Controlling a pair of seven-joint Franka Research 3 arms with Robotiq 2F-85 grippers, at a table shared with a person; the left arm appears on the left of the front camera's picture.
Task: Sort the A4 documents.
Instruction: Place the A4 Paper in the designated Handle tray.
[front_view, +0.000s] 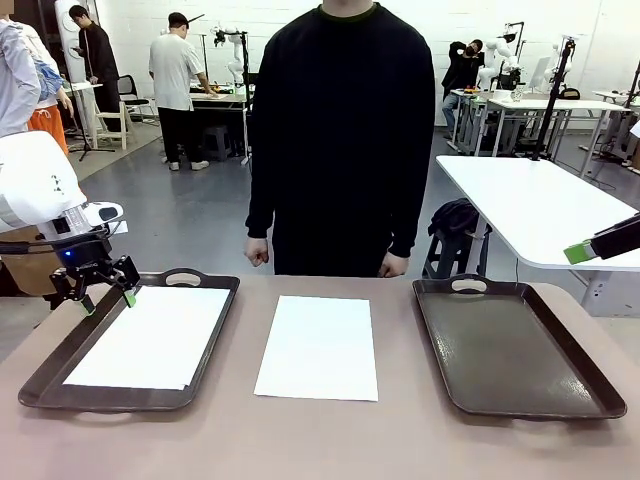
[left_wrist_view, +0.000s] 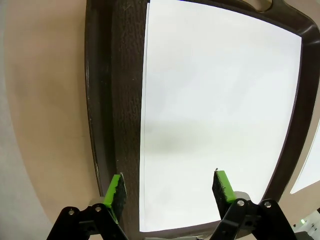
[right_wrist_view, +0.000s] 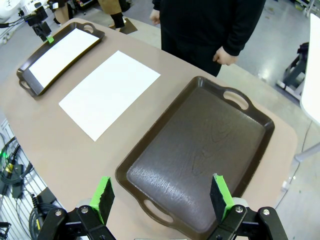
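Observation:
White A4 documents lie stacked flat in the left dark tray (front_view: 50, 370) (left_wrist_view: 105, 100). Another A4 sheet (front_view: 320, 346) (right_wrist_view: 107, 90) lies on the bare table between the trays. My left gripper (front_view: 108, 296) (left_wrist_view: 170, 190) hangs open just above the left tray's far left corner, nothing between its green pads. My right gripper (right_wrist_view: 162, 197) is open and empty, high above the near end of the right tray (front_view: 515, 345) (right_wrist_view: 200, 150); its green fingertip (front_view: 577, 252) shows at the right edge of the front view.
A person in a black sweater (front_view: 340, 130) stands at the table's far edge, both hands down by their sides. The right tray holds nothing. Brown tabletop (front_view: 320, 440) lies free in front of the trays.

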